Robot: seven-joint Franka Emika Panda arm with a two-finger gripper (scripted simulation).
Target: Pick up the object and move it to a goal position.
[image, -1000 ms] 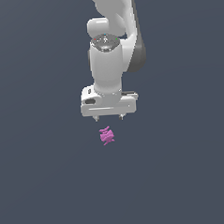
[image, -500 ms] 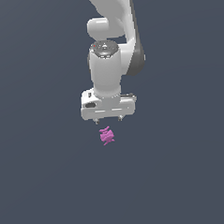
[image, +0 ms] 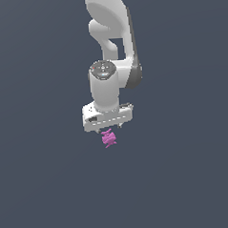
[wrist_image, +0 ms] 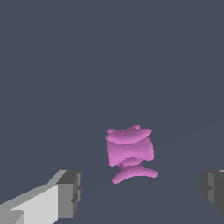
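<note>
The object (image: 108,138) is a tiny magenta-pink, jagged, lobed thing on the dark grey floor. My white gripper (image: 108,127) hangs straight above it, with the fingertips just over its top. In the wrist view the object (wrist_image: 129,153) lies between the two grey fingertips (wrist_image: 70,194), which stand wide apart and do not touch it. The gripper (wrist_image: 142,192) is open and empty.
A plain dark grey floor (image: 187,178) surrounds the object. The white arm (image: 112,35) rises above the gripper. No other objects or goal marker show.
The gripper has come lower toward the object and now sits just over it. The object has not moved.
</note>
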